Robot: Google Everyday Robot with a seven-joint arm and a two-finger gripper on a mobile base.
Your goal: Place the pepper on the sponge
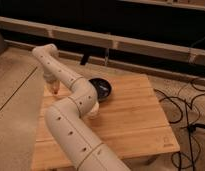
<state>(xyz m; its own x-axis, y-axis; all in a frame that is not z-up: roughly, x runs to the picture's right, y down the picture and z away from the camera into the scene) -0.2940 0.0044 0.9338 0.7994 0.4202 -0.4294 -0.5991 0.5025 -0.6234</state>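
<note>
My gripper (54, 90) points down over the far left edge of the wooden table (136, 120), at the end of the cream arm that rises from the bottom of the view and bends over at the upper left. At its tip there is a small reddish-tan patch; I cannot tell whether that is the pepper. No sponge shows in this view; it may be hidden behind the arm or the gripper.
A black bowl (101, 88) stands at the back middle of the table, just right of the arm. Black cables (188, 112) lie on the floor to the right. A dark wall with a pale rail (146, 47) runs behind the table.
</note>
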